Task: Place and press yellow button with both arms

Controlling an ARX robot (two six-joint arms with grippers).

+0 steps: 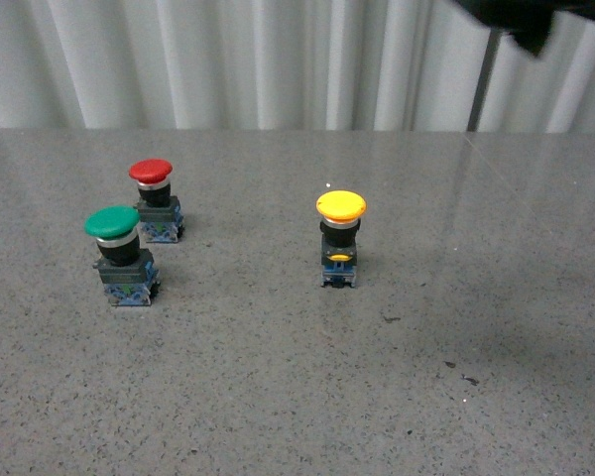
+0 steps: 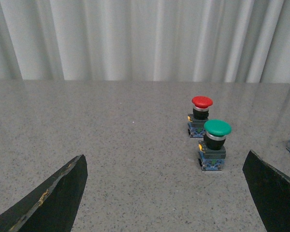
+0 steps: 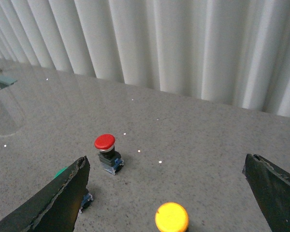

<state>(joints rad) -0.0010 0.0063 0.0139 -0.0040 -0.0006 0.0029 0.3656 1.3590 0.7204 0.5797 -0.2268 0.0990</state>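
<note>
– Three buttons on our table: green button far left, red button just behind it, and the yellow button upright right of centre, well apart from both. How do we press it without tipping it?

– Both sets of jaws are wide and hold nothing. We'd swing our left gripper across past green and red, then close it low on the yellow one's black barrel to steady it. Our right gripper hangs high with the yellow cap in sight between its fingers, so we'd narrow it and push straight down on the cap's middle. Off-centre probably topples it; that base looks small.
</note>
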